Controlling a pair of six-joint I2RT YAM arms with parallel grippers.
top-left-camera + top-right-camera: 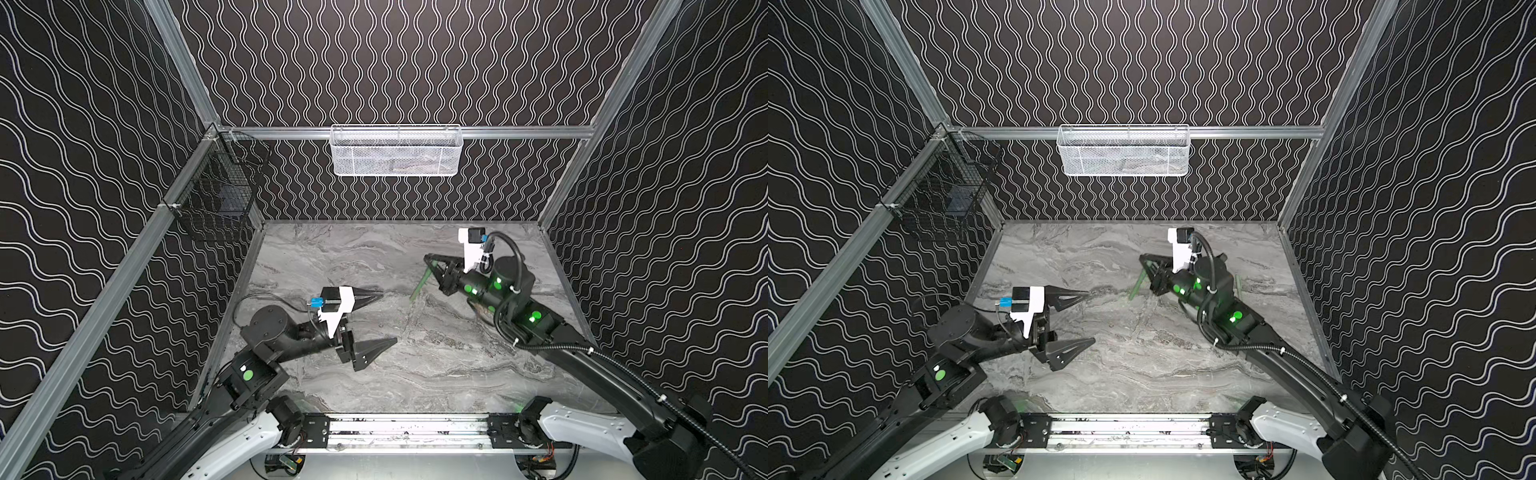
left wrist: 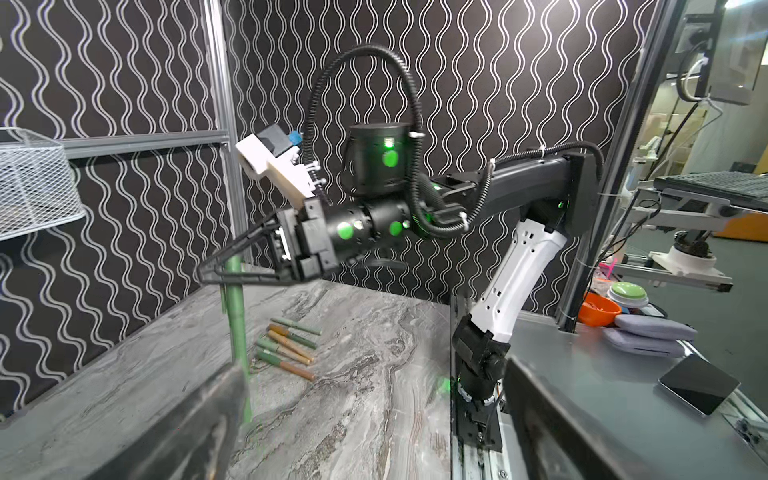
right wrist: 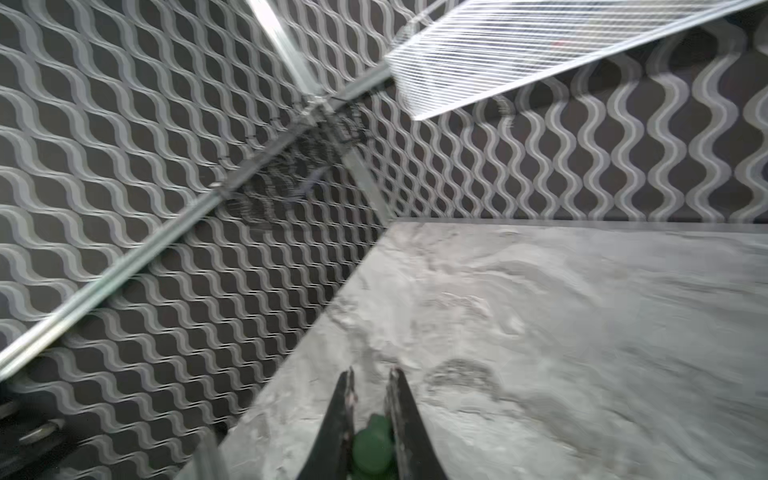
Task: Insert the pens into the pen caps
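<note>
Two grippers: left gripper (image 1: 388, 318) stands spread wide, empty, well apart from the right gripper (image 1: 427, 258). That one pinches a green pen (image 1: 419, 283) near its upper end, barrel hanging tilted below the jaws. More pens (image 2: 286, 345) lie clustered on the table (image 2: 374, 374) to its right.

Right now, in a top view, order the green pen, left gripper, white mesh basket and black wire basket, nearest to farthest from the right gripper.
1. green pen, clamped in the right gripper
2. left gripper, open, to its left
3. white mesh basket, on the back wall
4. black wire basket, on the left wall
</note>
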